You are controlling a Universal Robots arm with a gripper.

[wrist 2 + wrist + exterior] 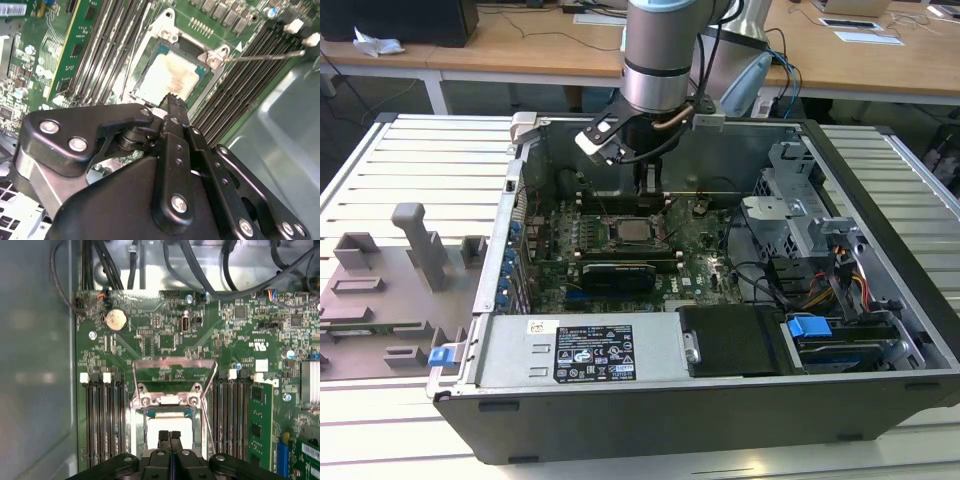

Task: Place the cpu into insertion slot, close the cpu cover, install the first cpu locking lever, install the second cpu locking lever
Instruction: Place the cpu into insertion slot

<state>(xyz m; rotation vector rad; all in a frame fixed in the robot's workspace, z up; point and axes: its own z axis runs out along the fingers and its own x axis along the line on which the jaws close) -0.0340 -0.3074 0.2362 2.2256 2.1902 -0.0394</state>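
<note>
One slatted metal bench [400, 160] carries one open computer case [720, 400], and one arm [660, 50] reaches down into it. The exterior view takes in the whole case: one grey power supply [590, 350], a tangle of cables by the drive bays [800, 240] on that view's right, and one grey fixture [390, 280] on the bench at that view's left, well apart from the work. One green motherboard [550, 250] covers the case floor.

In the first wrist view, two banks of memory slots [105, 420] flank the slot, one bank on each side. The one cover [175, 362] is swung open, and the board shows through its square window. One coin cell [116, 319] sits further off on the board.

The second wrist view shows the slot [176, 46] from a slant, with one thin lever rod [265, 56] reaching out from its corner across a bank of memory slots.

The one cpu [170, 75] lies flat inside the slot, silver top up with a tan stain across it. In the exterior view it is a small pale square [630, 232] in the middle of the board.

The gripper [170, 434] has its two fingers pressed together with nothing between them. Its tip [172, 100] is over the near edge of the cpu, not touching it. In the exterior view the gripper [649, 198] hangs just above the slot.
</note>
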